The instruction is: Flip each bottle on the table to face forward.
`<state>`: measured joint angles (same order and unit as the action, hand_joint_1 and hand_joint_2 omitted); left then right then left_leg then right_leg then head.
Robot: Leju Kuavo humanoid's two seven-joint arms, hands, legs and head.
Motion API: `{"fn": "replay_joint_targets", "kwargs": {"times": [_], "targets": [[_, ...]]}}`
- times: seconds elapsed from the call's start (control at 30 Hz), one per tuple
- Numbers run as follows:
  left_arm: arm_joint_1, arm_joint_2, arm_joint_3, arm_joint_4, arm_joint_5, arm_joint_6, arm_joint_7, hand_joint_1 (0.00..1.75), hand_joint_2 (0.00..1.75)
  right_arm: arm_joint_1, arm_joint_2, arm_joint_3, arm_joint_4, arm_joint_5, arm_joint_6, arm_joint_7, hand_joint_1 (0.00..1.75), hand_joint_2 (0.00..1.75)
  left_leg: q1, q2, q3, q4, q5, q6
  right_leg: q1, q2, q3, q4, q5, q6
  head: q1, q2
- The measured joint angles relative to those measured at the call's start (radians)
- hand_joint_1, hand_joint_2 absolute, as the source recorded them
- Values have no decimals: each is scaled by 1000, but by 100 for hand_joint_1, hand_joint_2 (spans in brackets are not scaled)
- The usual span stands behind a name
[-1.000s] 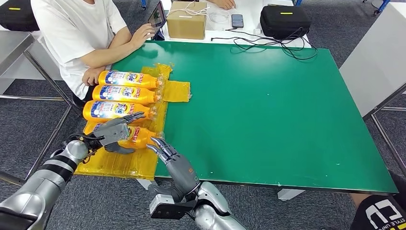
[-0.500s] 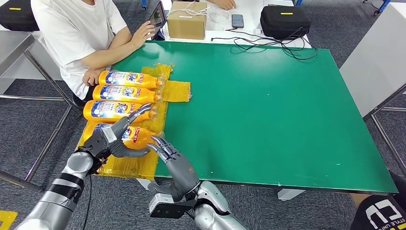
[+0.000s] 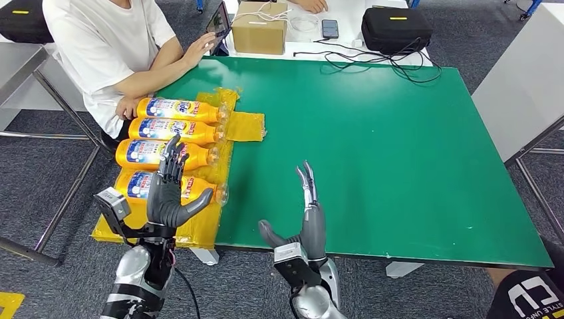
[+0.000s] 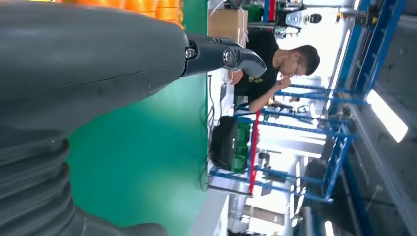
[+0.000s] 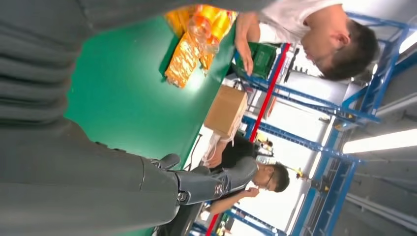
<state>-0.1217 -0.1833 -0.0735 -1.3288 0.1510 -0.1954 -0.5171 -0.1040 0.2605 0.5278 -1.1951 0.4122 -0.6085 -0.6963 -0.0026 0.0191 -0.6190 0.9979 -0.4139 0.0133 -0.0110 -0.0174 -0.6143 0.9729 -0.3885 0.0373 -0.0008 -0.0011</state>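
Several orange bottles with blue-and-white labels lie side by side on yellow plastic wrap (image 3: 245,125) at the green table's left end, caps pointing right. The farthest bottle (image 3: 176,108), the second bottle (image 3: 174,129) and the third bottle (image 3: 149,153) show their labels. The nearest bottle (image 3: 133,185) is partly hidden by my left hand (image 3: 169,196), which is raised in front of it with fingers spread, holding nothing. My right hand (image 3: 307,222) stands upright at the table's front edge, fingers apart and empty. The right wrist view catches the wrap (image 5: 183,61) and bottle caps (image 5: 202,28).
A person in a white shirt (image 3: 100,40) sits at the far left corner, one hand (image 3: 128,106) next to the farthest bottle. A cardboard box (image 3: 259,26), phone (image 3: 329,28), black case (image 3: 396,30) and cables (image 3: 372,63) lie beyond the green table (image 3: 386,153).
Both hands have moved away from the nearest bottle and lifted upright. The left one drew back toward me; the right one swung right to the table's front edge. The bottle stays on the wrap.
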Motion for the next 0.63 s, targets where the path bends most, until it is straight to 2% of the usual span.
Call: {"fn": "replay_joint_targets", "kwargs": {"times": [0.17, 0.27, 0.37, 0.47, 0.57, 0.63], "targets": [[25, -44, 14, -20, 52, 5, -12, 0, 175, 38, 0, -49, -62, -1, -60, -1, 0, 175, 1, 0, 0, 0, 0, 0, 0, -1, 0, 0, 0, 0, 0, 0], [42, -82, 13, -22, 23, 71, -51, 0, 175, 73, 13, -120, -128, 1, -84, 0, 0, 175, 0, 0, 0, 0, 0, 0, 0, -1, 0, 0, 0, 0, 0, 0], [25, -114, -2, 2, -80, 221, -108, 0, 175, 84, 29, -180, -163, -13, -87, -1, 0, 175, 0, 0, 0, 0, 0, 0, 0, -1, 0, 0, 0, 0, 0, 0], [-26, -133, -15, 47, -168, 413, -164, 0, 175, 75, 46, -222, -170, -22, -87, -1, 0, 175, 0, -1, 0, 0, 1, 1, 0, -1, 0, 0, 1, 0, 0, 0], [-88, -139, -14, 87, -198, 585, -179, 0, 175, 53, 63, -275, -168, -55, -87, -1, 0, 175, 0, -1, 0, 0, 1, 1, 0, -1, 0, 0, 1, 0, 0, 0], [-120, -141, -12, 108, -204, 664, -180, 0, 175, 39, 69, -301, -163, -72, -87, -1, 0, 175, 0, -1, 0, 0, 2, 1, 0, -1, 0, 0, 1, 1, 0, 0]]}}
